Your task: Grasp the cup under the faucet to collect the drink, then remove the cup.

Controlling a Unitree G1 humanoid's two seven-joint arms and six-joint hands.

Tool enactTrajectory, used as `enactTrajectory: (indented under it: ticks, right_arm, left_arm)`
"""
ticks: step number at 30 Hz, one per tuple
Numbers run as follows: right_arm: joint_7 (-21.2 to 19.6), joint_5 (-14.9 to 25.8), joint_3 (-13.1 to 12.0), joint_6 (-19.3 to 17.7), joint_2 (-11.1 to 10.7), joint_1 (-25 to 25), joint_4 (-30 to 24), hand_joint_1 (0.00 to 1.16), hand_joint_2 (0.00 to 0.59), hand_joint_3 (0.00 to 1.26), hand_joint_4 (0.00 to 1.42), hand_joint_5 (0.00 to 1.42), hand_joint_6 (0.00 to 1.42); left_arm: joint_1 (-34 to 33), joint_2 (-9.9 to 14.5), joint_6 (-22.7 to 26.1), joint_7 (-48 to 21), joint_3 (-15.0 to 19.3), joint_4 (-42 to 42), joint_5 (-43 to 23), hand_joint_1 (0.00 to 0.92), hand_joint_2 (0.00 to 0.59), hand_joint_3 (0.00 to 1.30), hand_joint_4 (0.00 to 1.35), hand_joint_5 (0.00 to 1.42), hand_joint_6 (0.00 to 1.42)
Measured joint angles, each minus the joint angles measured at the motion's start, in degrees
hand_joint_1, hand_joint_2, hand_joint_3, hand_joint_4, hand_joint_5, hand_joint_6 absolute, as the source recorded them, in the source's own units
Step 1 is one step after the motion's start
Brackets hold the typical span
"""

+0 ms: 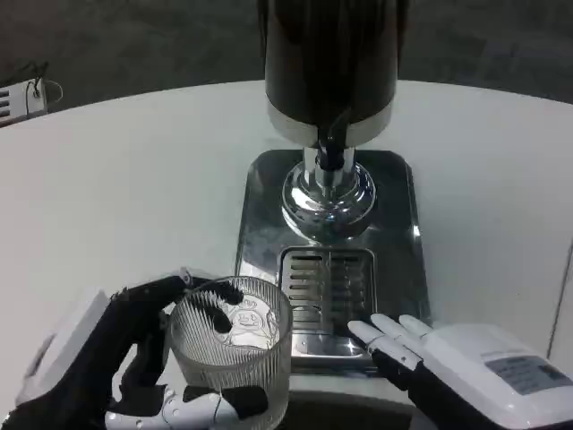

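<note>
A clear ribbed glass cup [231,348] is held in the air in front of the front left corner of the dispenser's steel base [260,215]. My left hand [116,367] wraps around it, dark fingers on its far side and thumb at its near foot. The black drink dispenser [328,63] rises at the back, its faucet [329,152] pointing down over the chrome pillar [328,193]. The slotted drip grate [327,287] lies right of the cup. My right hand [448,358] hovers open, fingers extended, at the grate's front right corner, holding nothing.
The round white table [116,188] spreads left and right of the dispenser. A small white object [22,98] sits at the far left edge. Dark floor lies beyond the table's rim.
</note>
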Motion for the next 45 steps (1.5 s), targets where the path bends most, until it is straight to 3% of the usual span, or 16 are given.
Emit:
enactTrajectory:
  ticks: [13,25,35,45]
  right_arm:
    - [-0.02,-0.92,-0.06,0.00,0.38,-0.07,-0.01,0.57,0.434,0.05,0.00,0.00,0.00]
    - [-1.09,-0.90,-0.73,-1.70,2.45,1.17,-0.05,0.57,0.434,0.05,0.00,0.00,0.00]
    - [-1.43,1.01,-3.53,-4.52,3.70,2.33,-0.07,0.57,0.434,0.05,0.00,0.00,0.00]
    - [-1.42,3.80,-6.34,-8.13,5.13,3.66,-0.08,0.57,0.434,0.05,0.00,0.00,0.00]
  left_arm:
    - [-4.48,-1.80,-0.16,1.34,-1.75,5.57,2.97,0.605,0.000,0.99,1.13,1.35,1.42]
    - [-15.70,-1.95,-1.76,8.35,-3.12,19.84,9.91,0.605,0.000,0.99,1.13,1.35,1.42]
    - [-29.23,-2.30,-3.13,16.58,-7.87,35.35,16.14,0.605,0.000,0.99,1.13,1.35,1.42]
    - [-36.79,-2.31,-3.23,20.45,-12.16,43.92,18.86,0.605,0.000,0.99,1.13,1.35,1.42]
